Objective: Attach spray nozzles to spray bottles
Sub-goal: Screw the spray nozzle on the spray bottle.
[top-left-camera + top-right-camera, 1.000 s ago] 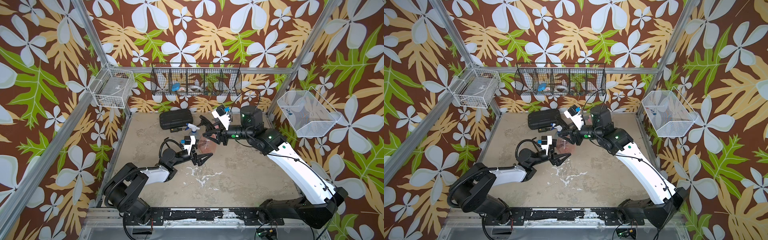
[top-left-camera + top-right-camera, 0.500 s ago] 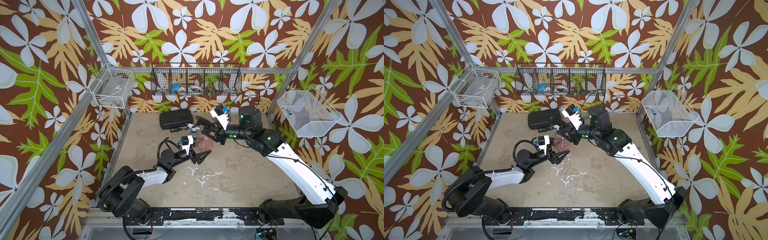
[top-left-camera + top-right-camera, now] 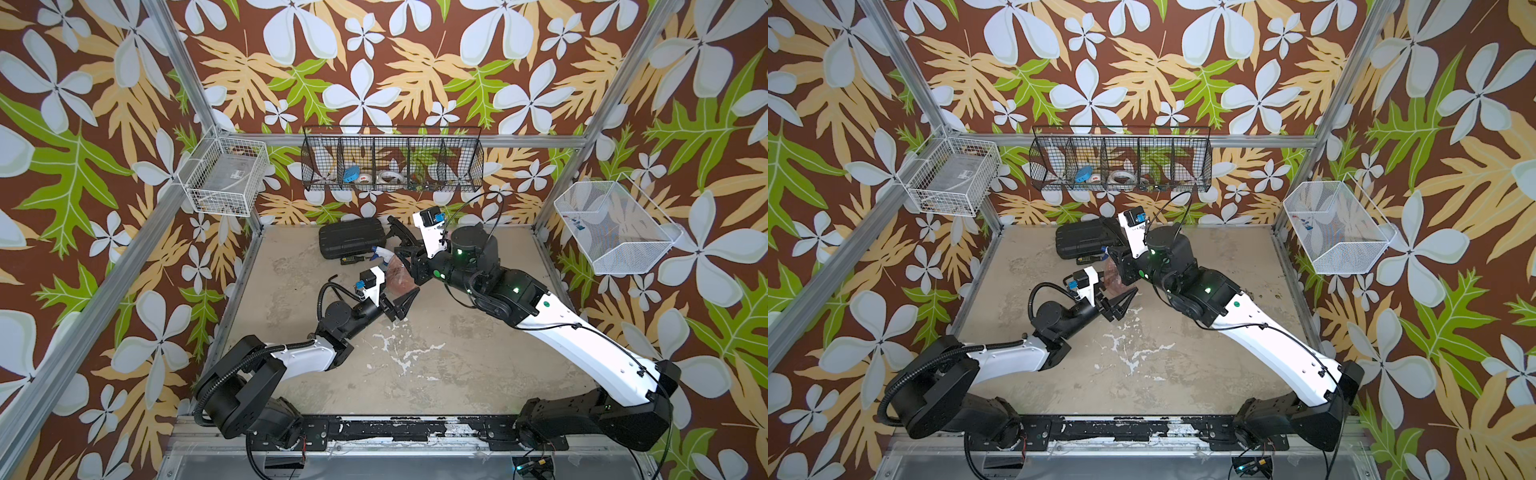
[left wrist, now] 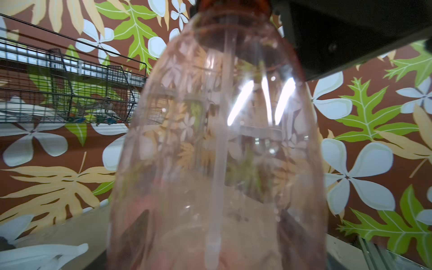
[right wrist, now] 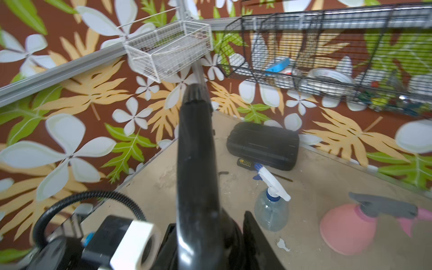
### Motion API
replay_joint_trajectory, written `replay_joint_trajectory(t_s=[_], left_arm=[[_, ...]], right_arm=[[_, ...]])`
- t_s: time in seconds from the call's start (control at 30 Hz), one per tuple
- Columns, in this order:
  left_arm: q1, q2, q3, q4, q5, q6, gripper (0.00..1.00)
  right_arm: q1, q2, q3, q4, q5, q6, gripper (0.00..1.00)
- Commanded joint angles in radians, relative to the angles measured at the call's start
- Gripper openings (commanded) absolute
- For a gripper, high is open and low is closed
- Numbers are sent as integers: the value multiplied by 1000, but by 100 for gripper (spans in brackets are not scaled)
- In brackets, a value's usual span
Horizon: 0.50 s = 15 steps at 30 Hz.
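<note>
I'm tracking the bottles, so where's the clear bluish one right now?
In the right wrist view the clear bluish bottle stands upright on the table, near the black ribbed case, with the pink bottle beside it.

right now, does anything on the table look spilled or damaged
White flaky patches mark the table near its middle. They look like chipped coating or dried residue; which, I cannot tell. Nothing else stands out.

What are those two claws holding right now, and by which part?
The left gripper clamps the translucent orange bottle low on its body. The right gripper holds the black spray nozzle near its collar, at that bottle's neck.
</note>
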Motion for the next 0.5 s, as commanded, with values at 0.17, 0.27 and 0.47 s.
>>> replay_joint_trajectory(t_s=[0.17, 0.27, 0.47], left_arm=[[-80, 16, 18, 150, -386, 130, 57], [-79, 18, -5, 168, -343, 122, 58], [-74, 7, -50, 174, -207, 131, 60]], right_arm=[[88, 34, -18, -148, 343, 394, 0], [87, 32, -3, -152, 317, 328, 0], [-3, -36, 22, -136, -154, -54, 63]])
